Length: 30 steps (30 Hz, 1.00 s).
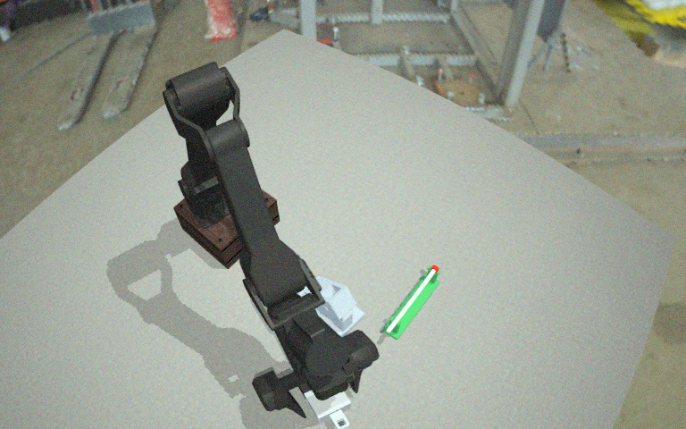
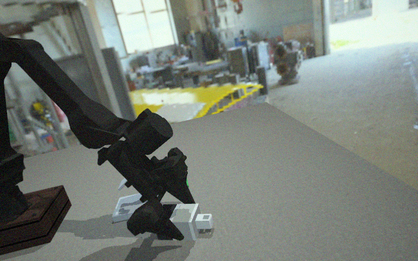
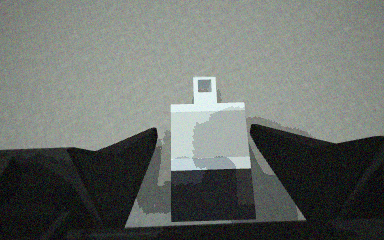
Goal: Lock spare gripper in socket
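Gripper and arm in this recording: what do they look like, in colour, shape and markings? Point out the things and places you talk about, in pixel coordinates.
The arm (image 1: 255, 202) (image 2: 83, 107) is matte black, with chunky angular links and rounded joint housings. The gripper (image 1: 330, 404) (image 2: 188, 221) (image 3: 203, 130) is black too, its two fingers tapering to points. I see no cables or markings on either.

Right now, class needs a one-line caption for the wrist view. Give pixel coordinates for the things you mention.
Open gripper (image 1: 330, 404) (image 2: 188, 221) (image 3: 203, 130) straddling the spare gripper (image 1: 329, 403) (image 2: 185, 219) (image 3: 203, 130), its square-holed spigot (image 1: 339, 419) (image 2: 204, 221) (image 3: 205, 97) pointing away.
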Each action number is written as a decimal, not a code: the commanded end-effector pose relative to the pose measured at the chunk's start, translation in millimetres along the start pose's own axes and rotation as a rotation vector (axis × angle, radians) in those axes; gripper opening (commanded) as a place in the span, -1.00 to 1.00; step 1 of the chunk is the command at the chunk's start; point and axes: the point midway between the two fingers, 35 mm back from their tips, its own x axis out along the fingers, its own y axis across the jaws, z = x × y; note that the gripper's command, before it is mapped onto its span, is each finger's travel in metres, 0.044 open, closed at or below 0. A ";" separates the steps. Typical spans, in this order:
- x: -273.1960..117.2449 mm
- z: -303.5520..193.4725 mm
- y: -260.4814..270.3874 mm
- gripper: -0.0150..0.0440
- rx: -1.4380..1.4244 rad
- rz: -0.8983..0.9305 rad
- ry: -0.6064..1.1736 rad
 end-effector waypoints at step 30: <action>0.1 -1.8 -0.2 -0.34 0.003 -0.006 0.009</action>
